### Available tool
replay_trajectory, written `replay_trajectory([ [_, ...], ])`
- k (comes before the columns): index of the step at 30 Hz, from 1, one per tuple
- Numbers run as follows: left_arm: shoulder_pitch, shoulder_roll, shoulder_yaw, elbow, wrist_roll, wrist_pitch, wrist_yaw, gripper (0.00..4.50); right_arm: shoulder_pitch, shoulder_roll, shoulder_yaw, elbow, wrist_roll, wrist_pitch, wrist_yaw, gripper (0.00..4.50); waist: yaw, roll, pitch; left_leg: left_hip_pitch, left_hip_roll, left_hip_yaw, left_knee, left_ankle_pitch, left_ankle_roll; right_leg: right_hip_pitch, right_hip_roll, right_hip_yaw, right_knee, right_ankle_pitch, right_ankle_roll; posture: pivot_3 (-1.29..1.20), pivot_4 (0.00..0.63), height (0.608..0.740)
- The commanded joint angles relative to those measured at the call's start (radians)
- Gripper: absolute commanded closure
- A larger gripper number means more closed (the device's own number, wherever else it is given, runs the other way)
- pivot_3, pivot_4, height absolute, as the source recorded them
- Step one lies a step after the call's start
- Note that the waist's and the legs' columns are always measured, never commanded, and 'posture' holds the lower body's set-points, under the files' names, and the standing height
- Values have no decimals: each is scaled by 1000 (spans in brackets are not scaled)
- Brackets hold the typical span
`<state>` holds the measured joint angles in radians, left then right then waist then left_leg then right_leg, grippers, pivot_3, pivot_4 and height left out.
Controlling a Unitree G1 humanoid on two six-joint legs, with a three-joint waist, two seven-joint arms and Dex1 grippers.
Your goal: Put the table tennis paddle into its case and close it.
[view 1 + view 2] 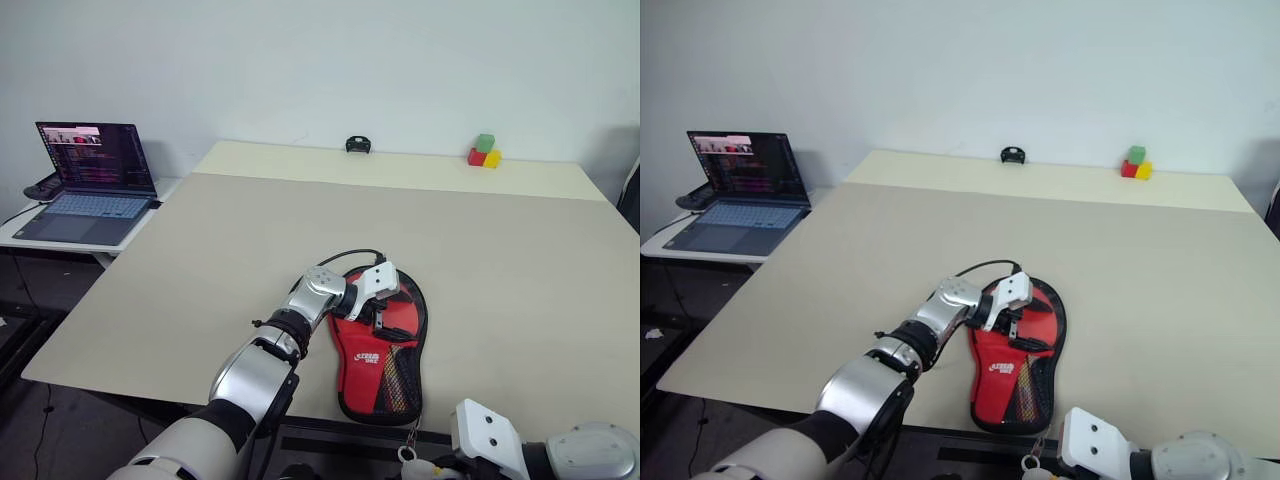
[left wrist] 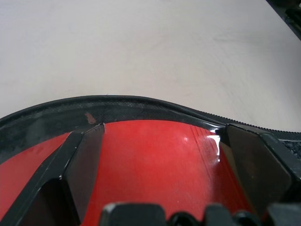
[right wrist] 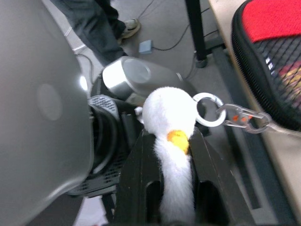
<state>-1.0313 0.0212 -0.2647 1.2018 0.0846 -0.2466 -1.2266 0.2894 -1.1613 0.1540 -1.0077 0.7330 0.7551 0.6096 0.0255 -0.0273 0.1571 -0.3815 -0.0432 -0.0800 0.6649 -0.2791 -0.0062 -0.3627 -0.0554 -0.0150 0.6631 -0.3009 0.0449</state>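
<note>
The red and black case [image 1: 421, 322] lies near the table's front edge, its mesh panel [image 1: 398, 385] at the near end. The table tennis paddle's red face [image 1: 345, 338] shows inside its black rim [image 2: 94, 107]. My left gripper [image 1: 383, 306] is open over the case's far half, with both black fingers [image 2: 87, 157] spread low over the glossy red face [image 2: 155, 162]. My right gripper [image 3: 171, 137], off the table's front edge, is shut on a small white plush charm [image 3: 164, 108]. A ring [image 3: 207, 109] and a clear clip [image 3: 244, 120] link the charm to the case's near end [image 3: 268, 52].
An open laptop [image 1: 92, 180] sits on a low side table to the left. Coloured blocks [image 1: 484, 152] and a small black object [image 1: 358, 145] stand at the table's far edge. A person's legs [image 3: 101, 26] and cables are on the floor beyond the front edge.
</note>
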Motion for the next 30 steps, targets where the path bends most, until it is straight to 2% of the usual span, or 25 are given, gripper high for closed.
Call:
replay_trajectory([
  [1, 26, 1, 3, 29, 22, 4, 18, 0, -31, 8, -6, 6, -8, 23, 21, 3973, 0, 0, 0, 0, 0, 0, 0, 0, 0, 0, 0, 0, 0, 0, 0, 0, 150, 740],
  [8, 51, 34, 22, 13, 17, -3, 26, 0, -64, -8, -101, 36, 46, 37, 116, 1620, -3, 1, 0, 1, 0, 0, 0, 0, 0, 0, 0, 1, 1, 0, 0, 0, 150, 740],
  [12, 72, 61, 32, -2, 15, -8, 5, 0, -96, 8, -187, 46, 144, 62, 140, 186, -7, 1, 0, 3, 1, 1, 0, 0, 0, 2, 0, 1, 1, 0, 0, 0, 150, 740],
  [13, 77, 64, 32, -7, 15, -8, 2, 0, -127, 11, -229, 69, 193, 70, 147, 49, -10, 1, 0, 3, 1, 1, 0, 0, 0, 2, 0, 1, 1, 0, 0, 0, 150, 740],
  [15, 85, 69, 35, -23, 11, -3, 0, 0, -237, 37, -296, 159, 290, 80, 140, 49, -20, 0, 0, 5, 3, 1, 0, 0, 0, 4, 0, 2, 1, 1, -1, 0, 150, 740],
  [17, 92, 81, 41, -44, 1, -2, -10, 0, -343, 71, -305, 243, 303, 88, 115, 49, -26, 0, 0, 8, 3, 1, -1, 0, 0, 7, 0, 2, 0, 1, -2, 0, 150, 740],
  [20, 108, 109, 58, -91, -26, 6, -40, 0, -470, 129, -281, 366, 206, 60, 76, 49, -28, 0, 0, 10, 4, 1, -2, 0, 0, 7, 0, 2, 0, 1, -2, 0, 150, 740],
  [25, 154, 155, 82, -228, -75, 46, -88, 0, -538, 209, -223, 572, -1, -80, 111, 49, -30, 1, 0, 6, 4, 2, -3, 0, 0, 2, 0, 3, 1, 1, -2, 0, 150, 740],
  [30, 268, 252, 109, -549, -163, 193, -131, 0, -589, 333, -178, 785, -147, -245, 161, 49, -32, 4, 2, -4, 3, 5, -2, 0, -1, -10, 0, 5, 3, 1, -3, 0, 150, 740],
])
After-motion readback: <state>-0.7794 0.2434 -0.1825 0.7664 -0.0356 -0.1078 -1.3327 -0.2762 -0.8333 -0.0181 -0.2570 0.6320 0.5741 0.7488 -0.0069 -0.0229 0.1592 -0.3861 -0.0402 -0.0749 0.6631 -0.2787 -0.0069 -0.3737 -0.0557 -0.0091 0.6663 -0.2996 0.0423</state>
